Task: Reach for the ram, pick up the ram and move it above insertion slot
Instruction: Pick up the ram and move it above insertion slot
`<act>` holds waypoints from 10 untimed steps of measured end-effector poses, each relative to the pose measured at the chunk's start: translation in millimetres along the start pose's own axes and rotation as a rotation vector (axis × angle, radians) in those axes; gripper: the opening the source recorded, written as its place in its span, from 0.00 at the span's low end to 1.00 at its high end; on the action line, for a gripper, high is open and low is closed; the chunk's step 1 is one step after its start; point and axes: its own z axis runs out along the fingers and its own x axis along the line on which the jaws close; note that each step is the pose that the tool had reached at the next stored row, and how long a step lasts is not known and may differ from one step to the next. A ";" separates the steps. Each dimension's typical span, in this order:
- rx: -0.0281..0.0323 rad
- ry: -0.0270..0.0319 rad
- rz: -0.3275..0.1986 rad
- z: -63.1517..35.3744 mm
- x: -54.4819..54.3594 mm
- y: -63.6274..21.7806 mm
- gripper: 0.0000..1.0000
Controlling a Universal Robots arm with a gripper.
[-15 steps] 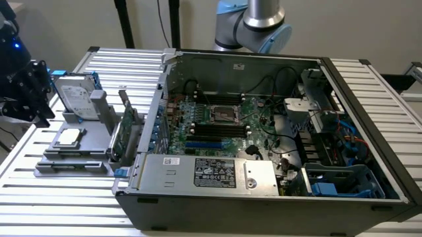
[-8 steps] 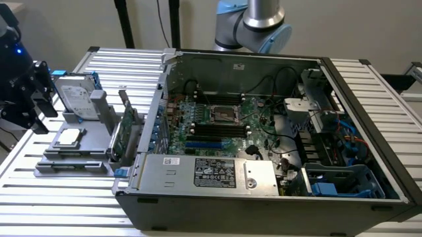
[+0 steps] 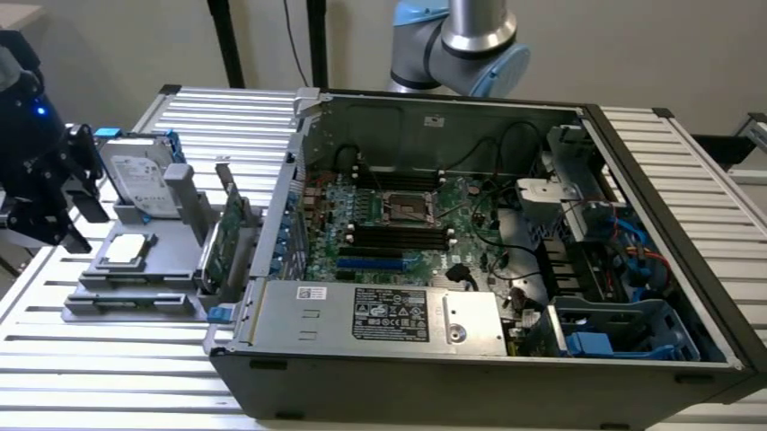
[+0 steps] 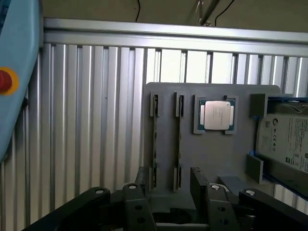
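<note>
Two thin green sticks stand on edge in parallel grooves of the grey holder (image 4: pixel 226 159), which sits on the ribbed desk (image 4: pixel 96 120). I take the one nearer the processor (image 4: pixel 216 115) as the ram (image 4: pixel 179 130); the other stick (image 4: pixel 155 134) is just beside it.

My fingers (image 4: pixel 198 183) are spread wide, holding nothing, poised over the near end of both grooves and apart from either board.

Assessment: the ram should be light and stiff, but thin and brittle, and the small parts on its faces would not tolerate scraping.

Recommended hold: across the two flat faces near mid-length, at the upper edge, with a moderate squeeze.

Risks: the faces look smooth, so slip is possible. The groove looks snug, so any tilt on lifting could bind the board.
</note>
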 end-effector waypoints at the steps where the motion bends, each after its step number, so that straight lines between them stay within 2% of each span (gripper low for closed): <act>1: 0.0000 0.0000 0.001 1.8 0.0 0.1 0.48; 10: 0.0002 -0.0001 0.004 18.2 0.6 0.4 0.48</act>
